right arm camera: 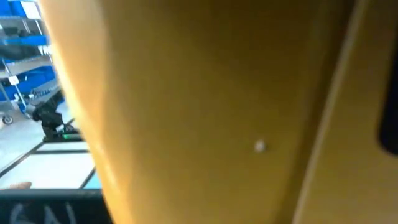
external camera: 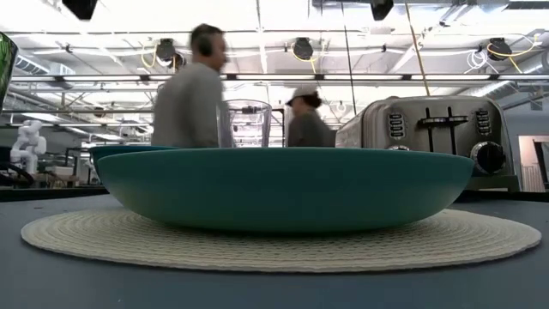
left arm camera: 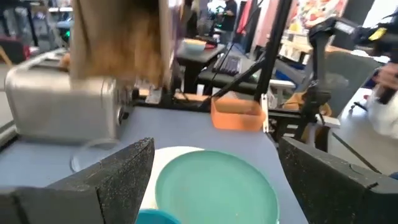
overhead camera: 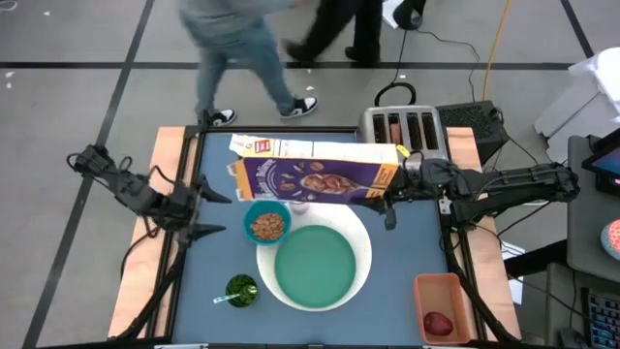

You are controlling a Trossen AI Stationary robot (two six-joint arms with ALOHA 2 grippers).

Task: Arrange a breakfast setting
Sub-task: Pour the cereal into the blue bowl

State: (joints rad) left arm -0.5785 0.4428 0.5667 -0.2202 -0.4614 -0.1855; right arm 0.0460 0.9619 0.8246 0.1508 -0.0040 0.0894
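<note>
The purple cereal box [overhead camera: 310,174] lies on its side in the air above the table's far half, its open flaps [overhead camera: 254,145] toward the left. My right gripper [overhead camera: 387,199] is shut on its yellow right end. The box's yellow face [right arm camera: 217,93] fills the right wrist view. Below it stand the small teal bowl [overhead camera: 266,225], which holds cereal, and a glass [overhead camera: 298,206]. The teal plate [overhead camera: 315,267] rests on the larger cream round placemat [overhead camera: 363,242]. My left gripper [overhead camera: 208,213] is open and empty at the left of the bowl. The bagel is out of view. My right gripper holds the cereal box by its yellow right end [overhead camera: 392,179], pinched between the two fingers, which come level from the table's right side. The box is lifted clear of the table and lies roughly level, its open end pointing left. The box hides the fingertips in the wrist view.
A silver toaster [overhead camera: 402,131] stands at the far right. An orange container [overhead camera: 439,305] at the near right corner holds the red apple [overhead camera: 439,322]. A green item with a spoon [overhead camera: 240,289] lies near left. People walk beyond the far edge [overhead camera: 242,48].
</note>
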